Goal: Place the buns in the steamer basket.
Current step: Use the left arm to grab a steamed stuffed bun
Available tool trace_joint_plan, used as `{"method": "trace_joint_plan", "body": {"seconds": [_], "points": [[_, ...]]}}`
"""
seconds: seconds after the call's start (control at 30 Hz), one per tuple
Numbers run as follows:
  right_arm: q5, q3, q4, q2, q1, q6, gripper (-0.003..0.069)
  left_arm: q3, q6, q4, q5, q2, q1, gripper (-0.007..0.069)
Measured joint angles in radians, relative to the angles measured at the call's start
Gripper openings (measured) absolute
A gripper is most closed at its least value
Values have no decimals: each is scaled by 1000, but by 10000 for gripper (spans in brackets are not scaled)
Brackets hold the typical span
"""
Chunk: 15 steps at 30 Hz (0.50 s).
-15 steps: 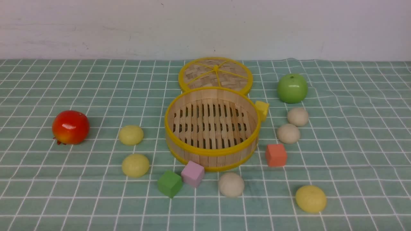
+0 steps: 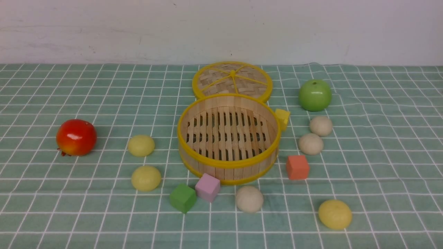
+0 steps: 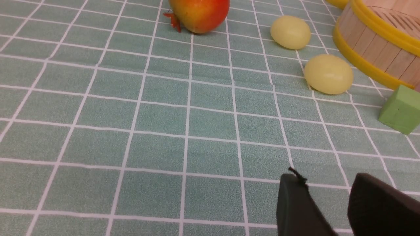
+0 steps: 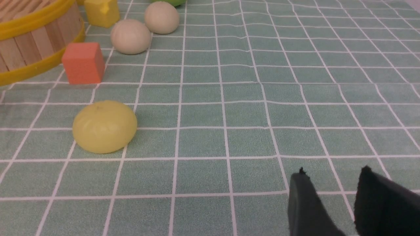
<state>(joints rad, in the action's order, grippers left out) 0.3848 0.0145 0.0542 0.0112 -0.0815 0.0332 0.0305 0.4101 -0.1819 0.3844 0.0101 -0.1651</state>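
Observation:
The steamer basket (image 2: 228, 166) stands empty mid-table. Two pale yellow buns (image 2: 141, 145) (image 2: 145, 178) lie to its left, and a third yellow bun (image 2: 335, 214) sits at the front right. Beige buns rest right of the basket (image 2: 321, 125) (image 2: 310, 144) and in front of it (image 2: 249, 199). In the left wrist view my left gripper (image 3: 328, 183) hangs open and empty over bare cloth, apart from the yellow buns (image 3: 328, 74) (image 3: 290, 32). In the right wrist view my right gripper (image 4: 333, 175) is open and empty, some way from the yellow bun (image 4: 104, 126). Neither arm shows in the front view.
A woven lid (image 2: 232, 80) lies behind the basket. A red fruit (image 2: 76, 137) sits far left, a green fruit (image 2: 315, 94) back right. Cubes stand around the basket: green (image 2: 182, 197), pink (image 2: 207, 187), orange (image 2: 297, 167), yellow (image 2: 283, 118).

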Motion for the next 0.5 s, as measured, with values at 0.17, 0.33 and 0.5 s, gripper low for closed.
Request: {"method": "trace_joint_plan", "body": {"seconds": [0.17, 0.33, 0.5], "points": [[0, 0, 0, 0, 0, 0, 239, 0, 0, 0, -36, 0, 0, 238], [0, 0, 0, 0, 0, 0, 239, 0, 0, -1, -114, 0, 0, 238], [0, 0, 0, 0, 0, 0, 239, 0, 0, 0, -163, 0, 0, 238]]}}
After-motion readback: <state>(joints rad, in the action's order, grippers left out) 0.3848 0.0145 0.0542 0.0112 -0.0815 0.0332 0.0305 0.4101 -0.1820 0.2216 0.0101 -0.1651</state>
